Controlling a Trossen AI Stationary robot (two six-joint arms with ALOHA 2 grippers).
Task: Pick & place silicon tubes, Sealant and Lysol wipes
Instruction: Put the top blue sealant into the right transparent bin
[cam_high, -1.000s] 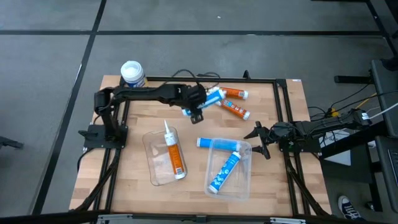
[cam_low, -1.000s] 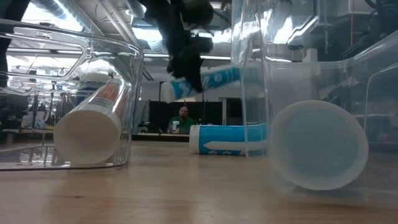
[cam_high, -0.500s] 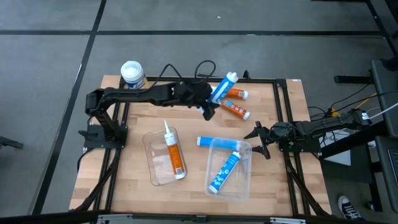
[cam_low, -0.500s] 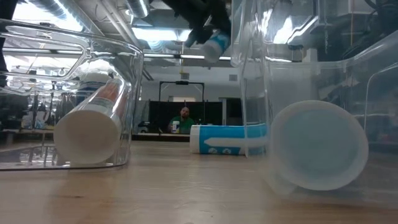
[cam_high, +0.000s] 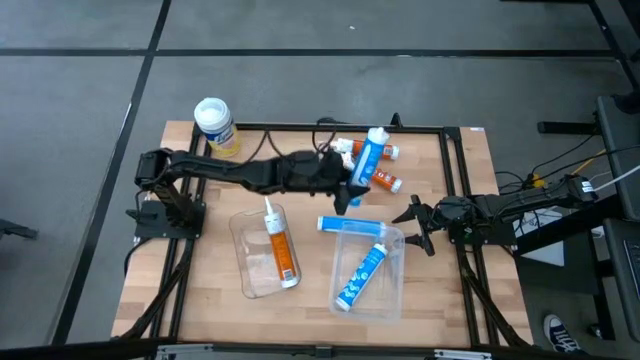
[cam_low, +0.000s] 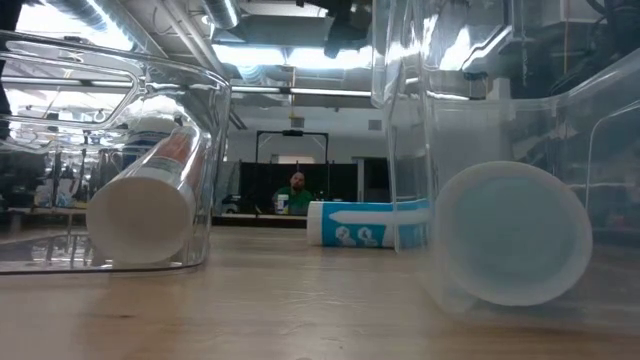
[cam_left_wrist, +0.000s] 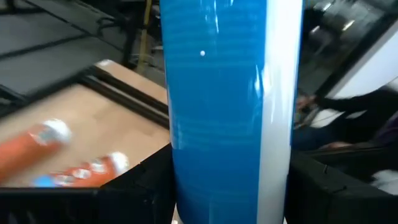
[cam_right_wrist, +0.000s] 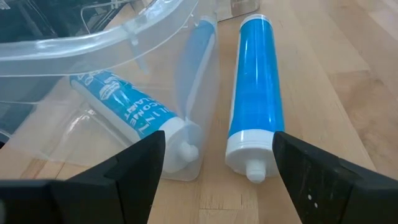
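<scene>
Above the far middle of the desk (cam_high: 220, 290), the left jaws (cam_high: 352, 185) clamp a blue tube (cam_high: 368, 155), lifted off the wood over two orange tubes (cam_high: 385, 182). At the desk's right edge the right jaws (cam_high: 415, 224) wait, spread with nothing between them, facing another blue tube (cam_high: 340, 226) beside a clear bin (cam_high: 392, 290). Lysol wipes (cam_high: 215, 124) stand upright at the far left corner.

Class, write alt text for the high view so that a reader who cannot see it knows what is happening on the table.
Seen from above, the left pincer holds a blue tube over the wooden table, near two orange tubes. Two clear bins sit nearer the front: one holds an orange tube, the other a blue one, with another blue tube beside it. The right pincer waits open at the right edge.
</scene>
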